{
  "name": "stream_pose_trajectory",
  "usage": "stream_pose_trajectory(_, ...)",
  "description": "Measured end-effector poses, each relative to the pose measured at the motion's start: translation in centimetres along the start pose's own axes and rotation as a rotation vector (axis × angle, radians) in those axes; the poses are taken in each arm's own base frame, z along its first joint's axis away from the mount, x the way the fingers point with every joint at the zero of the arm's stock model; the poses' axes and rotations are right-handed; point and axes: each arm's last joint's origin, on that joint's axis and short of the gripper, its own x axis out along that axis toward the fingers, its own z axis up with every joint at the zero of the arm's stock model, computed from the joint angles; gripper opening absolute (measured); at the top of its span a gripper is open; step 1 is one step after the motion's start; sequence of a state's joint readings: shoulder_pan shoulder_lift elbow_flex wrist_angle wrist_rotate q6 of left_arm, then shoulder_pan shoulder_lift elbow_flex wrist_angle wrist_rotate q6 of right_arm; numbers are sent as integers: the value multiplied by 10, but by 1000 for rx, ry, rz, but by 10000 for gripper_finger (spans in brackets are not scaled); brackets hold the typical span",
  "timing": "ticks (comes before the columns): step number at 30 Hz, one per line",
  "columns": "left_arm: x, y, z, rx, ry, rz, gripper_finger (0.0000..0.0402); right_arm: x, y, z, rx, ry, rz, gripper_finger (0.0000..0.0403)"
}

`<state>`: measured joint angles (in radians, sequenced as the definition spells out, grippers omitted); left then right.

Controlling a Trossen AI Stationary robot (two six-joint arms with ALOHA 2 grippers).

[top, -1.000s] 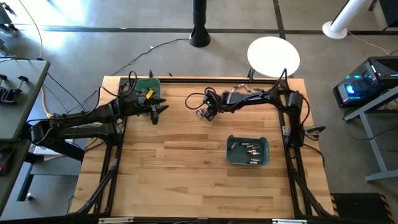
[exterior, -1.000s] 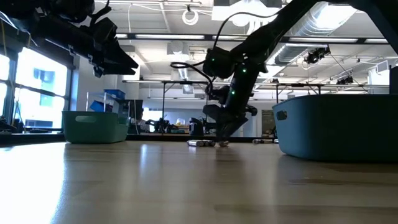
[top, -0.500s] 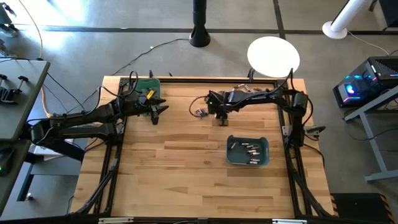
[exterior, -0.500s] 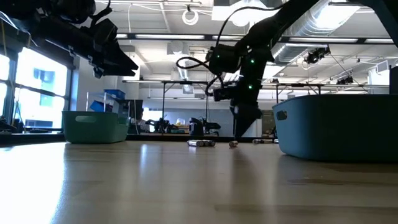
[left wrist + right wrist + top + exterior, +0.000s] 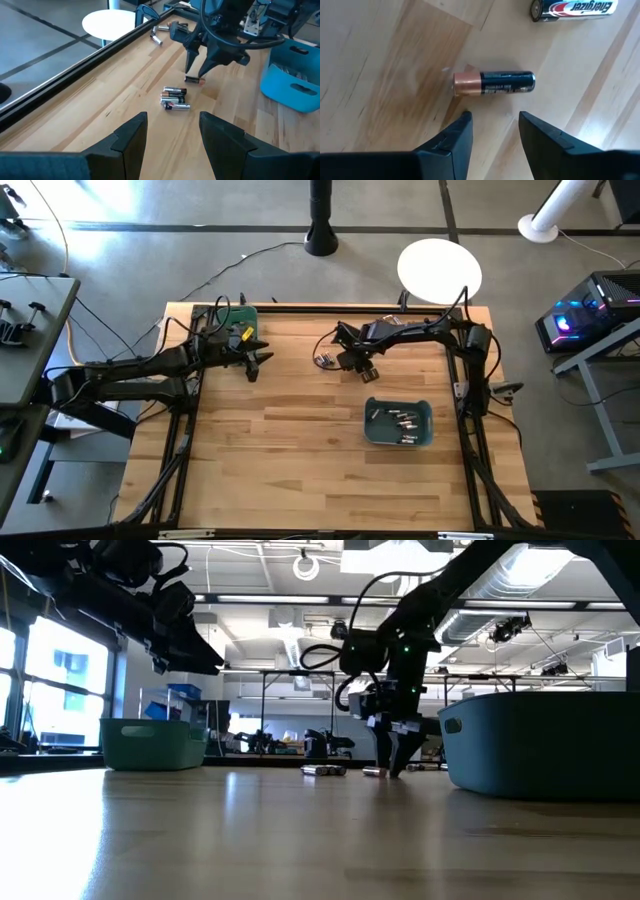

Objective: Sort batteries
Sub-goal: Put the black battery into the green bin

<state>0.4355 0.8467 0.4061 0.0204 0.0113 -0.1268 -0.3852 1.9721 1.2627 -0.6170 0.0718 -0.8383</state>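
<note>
A single battery (image 5: 492,82), black with a copper end, lies on its side on the wood, apart from a small cluster of batteries (image 5: 175,97) (image 5: 323,361). My right gripper (image 5: 495,131) (image 5: 362,367) is open and points down just above the single battery (image 5: 194,79) without touching it. More batteries lie in the teal bin (image 5: 398,423). My left gripper (image 5: 172,134) (image 5: 255,358) is open and hovers beside the green bin (image 5: 238,320), touching nothing.
Loose batteries (image 5: 156,39) lie near the table's far rail. An Energizer battery (image 5: 572,8) lies just beyond the single one. In the low view the teal bin (image 5: 540,740) stands close on the right and the green bin (image 5: 152,743) on the left. Bare wood fills the near half.
My right gripper has moved from the battery cluster toward the table's right edge and turned about its axis. One battery now lies apart from the cluster, farther right than a second ago. My left arm has shifted only slightly.
</note>
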Motion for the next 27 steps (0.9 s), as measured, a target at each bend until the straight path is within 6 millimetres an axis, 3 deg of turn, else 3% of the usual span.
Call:
stream_pose_trajectory(4,0,0,0,0,0,0,172,-5,1,5,-4,16,-20,150)
stream_pose_trajectory(9,0,0,1,0,-12,-1,172,-20,-1,26,-68,76,-137,149)
stream_pose_trajectory(14,0,0,2,-2,-22,-5,172,-33,6,46,-303,87,-179,149)
stream_pose_trajectory(21,0,-2,2,2,-20,-16,172,-24,26,35,-795,269,-71,149)
stream_pose_trajectory(27,0,-4,2,7,-19,-26,172,-19,25,37,-843,266,-127,149)
